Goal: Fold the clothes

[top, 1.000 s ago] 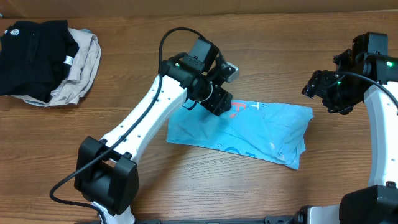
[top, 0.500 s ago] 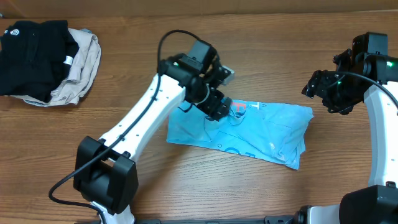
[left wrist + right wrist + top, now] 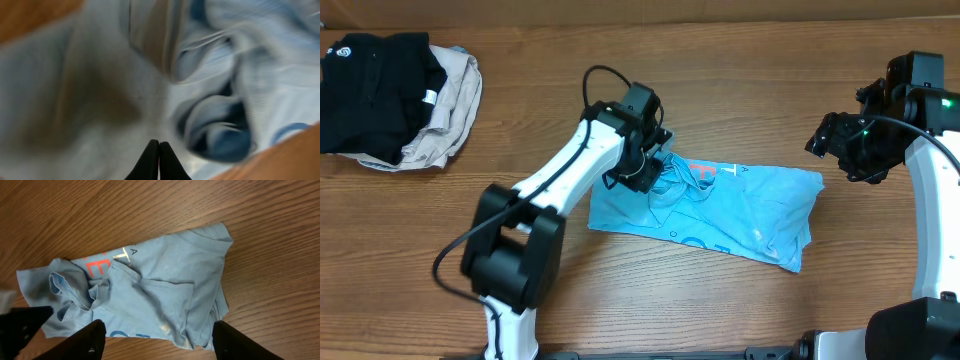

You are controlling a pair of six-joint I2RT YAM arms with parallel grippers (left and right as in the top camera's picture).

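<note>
The clothes, a sky-blue T-shirt (image 3: 740, 205) with white and red lettering, lie partly folded on the wooden table right of centre. The shirt's left end is bunched into raised folds (image 3: 75, 287). My left gripper (image 3: 655, 172) is down on that bunched end. In the left wrist view its jaws (image 3: 159, 142) are shut, tips pressed together with nothing visible between them, and blurred blue cloth (image 3: 260, 75) fills the picture behind. My right gripper (image 3: 825, 140) hovers above the table past the shirt's right end. It is open, and its fingers (image 3: 92, 332) stand wide.
A black garment (image 3: 365, 90) with a small white logo lies heaped on a beige one (image 3: 450, 110) at the table's far left corner. Bare wood (image 3: 720, 310) shows in front of the shirt. The left arm's black cable (image 3: 595, 80) loops above its wrist.
My left gripper has gone from open to shut and shifted a little left and down onto the shirt's left end, which has rumpled into raised folds. The right arm has not moved.
</note>
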